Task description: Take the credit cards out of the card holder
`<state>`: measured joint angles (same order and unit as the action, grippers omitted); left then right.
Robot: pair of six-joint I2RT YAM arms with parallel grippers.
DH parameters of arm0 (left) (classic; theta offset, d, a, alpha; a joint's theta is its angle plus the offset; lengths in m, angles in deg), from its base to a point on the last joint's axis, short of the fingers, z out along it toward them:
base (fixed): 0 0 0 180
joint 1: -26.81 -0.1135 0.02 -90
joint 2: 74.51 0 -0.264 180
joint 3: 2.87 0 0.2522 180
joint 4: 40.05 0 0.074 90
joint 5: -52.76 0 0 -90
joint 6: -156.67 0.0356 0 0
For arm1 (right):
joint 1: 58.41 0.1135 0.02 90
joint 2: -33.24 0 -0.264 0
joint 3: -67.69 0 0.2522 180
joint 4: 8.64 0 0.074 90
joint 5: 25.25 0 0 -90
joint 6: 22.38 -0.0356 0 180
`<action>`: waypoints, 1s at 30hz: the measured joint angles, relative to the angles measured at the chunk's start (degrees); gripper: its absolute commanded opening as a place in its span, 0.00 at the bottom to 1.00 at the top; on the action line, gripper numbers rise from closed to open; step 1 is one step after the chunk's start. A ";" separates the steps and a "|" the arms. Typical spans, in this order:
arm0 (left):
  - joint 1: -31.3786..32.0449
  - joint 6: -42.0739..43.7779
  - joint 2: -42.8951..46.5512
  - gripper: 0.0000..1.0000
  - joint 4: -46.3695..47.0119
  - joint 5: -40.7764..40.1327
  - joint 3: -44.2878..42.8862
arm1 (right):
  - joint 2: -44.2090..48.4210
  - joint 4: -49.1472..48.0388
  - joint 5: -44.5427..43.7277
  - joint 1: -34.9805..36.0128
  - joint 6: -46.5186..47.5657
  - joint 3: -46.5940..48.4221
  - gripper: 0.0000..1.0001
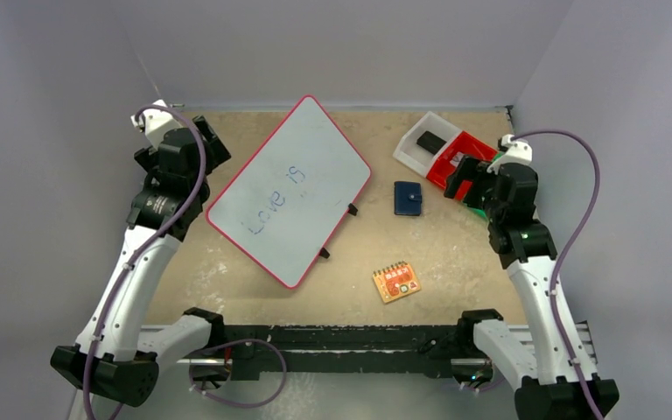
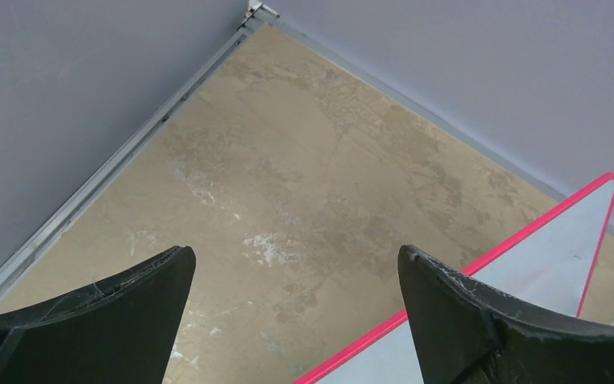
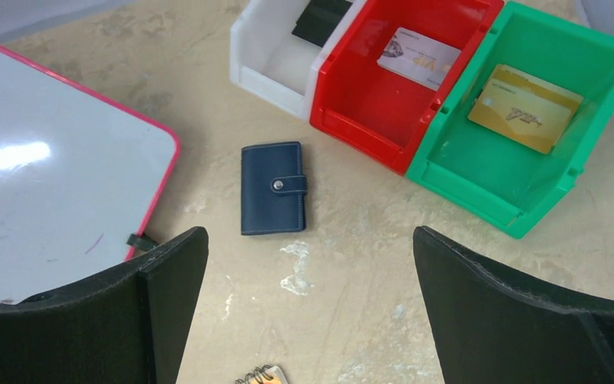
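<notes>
1. The orange pad (image 1: 395, 282) lies nearest, right of centre. The right wrist view cuts it down to a spiral corner, and its badge print is too small to read.
2. Both arms rise from bases at the near edge, the left up the left side and the right up the right side.
3. The right claw (image 3: 310, 234) hovers spread wide and holds nothing.
4. The card holder (image 3: 273, 189) lies flat on the surface (image 3: 352, 264), closed with its snap tab fastened. It sits between the whiteboard (image 1: 289, 190) and the bins, and its inside is hidden.
5. The pink-edged whiteboard lies at a diagonal and reads "Love is" in blue.
6. At the far right:
   - The white bin (image 3: 265, 64) holds a dark item that is cut off.
   - The red bin (image 3: 360, 96) holds a silver card (image 3: 418, 56) that seems to be marked "VIP".
   - The green bin (image 3: 480, 168) holds a gold card (image 3: 525, 108) whose print is unreadable. From above, the right arm largely hides this bin.
7. The left claw (image 2: 293, 254) hangs spread wide and empty over the far-left corner.
</notes>
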<state>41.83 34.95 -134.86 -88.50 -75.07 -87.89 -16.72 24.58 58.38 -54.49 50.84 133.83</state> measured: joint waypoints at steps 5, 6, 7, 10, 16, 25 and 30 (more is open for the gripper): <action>-1.05 1.38 2.14 1.00 2.38 0.63 0.26 | 0.90 -0.13 1.49 -0.33 -0.55 0.52 1.00; -1.16 1.46 2.47 1.00 2.78 0.59 0.26 | 0.81 -0.13 1.51 -0.35 -0.46 0.98 1.00; -1.20 1.57 2.80 1.00 3.15 0.59 0.26 | 0.50 0.02 1.60 -0.35 -0.24 1.88 1.00; -1.49 2.38 3.15 1.00 4.20 0.52 -0.02 | -2.05 0.46 1.64 -0.48 1.20 9.57 1.00; -1.64 5.31 -0.35 1.00 4.94 0.59 -8.04 | -10.49 -1.25 1.53 -0.59 6.80 33.35 1.00; -1.84 7.54 -0.66 1.00 9.14 0.33 -12.83 | -8.46 -7.08 1.42 -0.61 12.09 39.56 1.00; -1.92 7.76 0.52 1.00 10.16 4.59 -9.38 | -5.40 -6.69 1.14 -0.63 11.15 31.56 1.00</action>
<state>39.91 42.71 -134.34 -78.34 -70.48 -97.27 -22.11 17.90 59.52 -55.12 61.99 165.39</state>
